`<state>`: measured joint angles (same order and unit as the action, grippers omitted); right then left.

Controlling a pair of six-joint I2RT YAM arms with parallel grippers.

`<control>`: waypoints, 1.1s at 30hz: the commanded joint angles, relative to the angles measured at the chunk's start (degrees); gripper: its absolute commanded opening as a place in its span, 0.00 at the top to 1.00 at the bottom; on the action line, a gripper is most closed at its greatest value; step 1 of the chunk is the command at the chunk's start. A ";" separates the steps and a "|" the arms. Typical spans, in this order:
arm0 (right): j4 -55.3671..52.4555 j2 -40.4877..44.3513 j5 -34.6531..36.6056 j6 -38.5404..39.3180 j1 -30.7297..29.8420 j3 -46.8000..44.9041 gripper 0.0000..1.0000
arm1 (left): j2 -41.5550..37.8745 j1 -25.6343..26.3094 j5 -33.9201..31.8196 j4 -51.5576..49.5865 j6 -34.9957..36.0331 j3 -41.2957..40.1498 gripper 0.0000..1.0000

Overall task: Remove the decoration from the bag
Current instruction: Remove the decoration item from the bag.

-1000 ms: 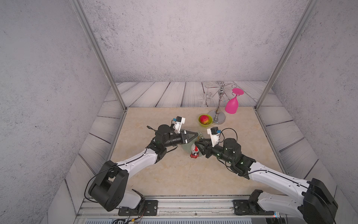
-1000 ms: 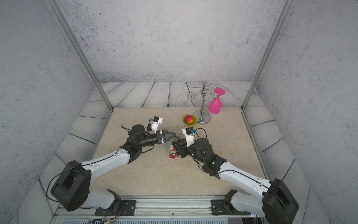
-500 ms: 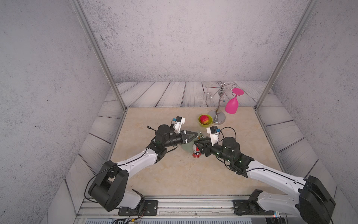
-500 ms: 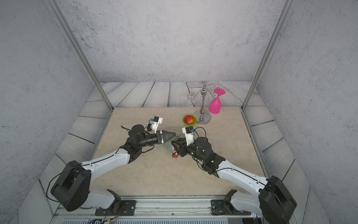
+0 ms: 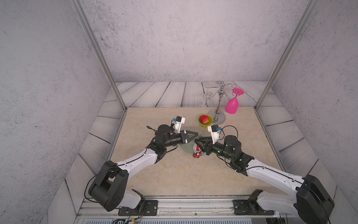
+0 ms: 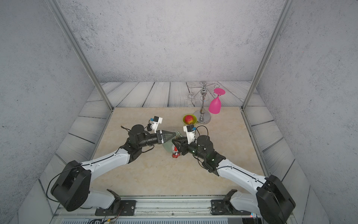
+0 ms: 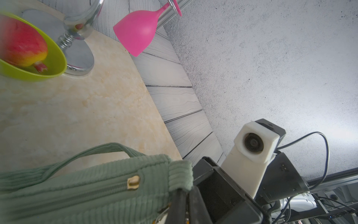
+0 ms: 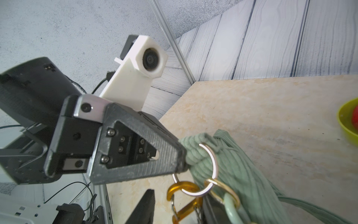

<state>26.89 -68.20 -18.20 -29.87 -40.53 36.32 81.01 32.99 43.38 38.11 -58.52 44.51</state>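
Left gripper [image 8: 181, 162] clamps the bag [image 8: 242, 174]; right gripper [image 5: 196, 141] stands apart around the gold clasp [image 8: 181, 186].

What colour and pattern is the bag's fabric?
Sage green with fine corduroy ribbing. The bag shows best in the left wrist view.

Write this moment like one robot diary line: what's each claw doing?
left gripper: shut on bag end | right gripper: open around gold clasp | decoration: not yet off

Sage-green ribbed fabric pouch [image 8: 240, 174] pinched at its gold-ringed end in the shut left gripper [image 8: 181, 163], its white plush doll charm [image 5: 197, 150] in red plaid clipped on by a gold clasp [image 8: 183, 189] between the parted fingers of the right gripper [image 5: 197, 142].
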 commanded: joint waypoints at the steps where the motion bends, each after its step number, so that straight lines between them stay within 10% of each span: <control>1: 0.69 -0.78 -3.09 -0.14 0.22 0.19 0.58 | -2.00 -0.30 1.32 4.39 0.00 1.73 1.00; 33: 4.20 -2.81 -0.85 -2.25 1.46 -0.94 0.75 | -2.17 -0.30 0.92 4.40 -0.26 1.65 1.00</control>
<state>30.15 -70.63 -19.38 -31.86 -39.51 35.92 80.99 32.99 43.33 38.87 -59.00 44.51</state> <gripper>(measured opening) 0.264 0.071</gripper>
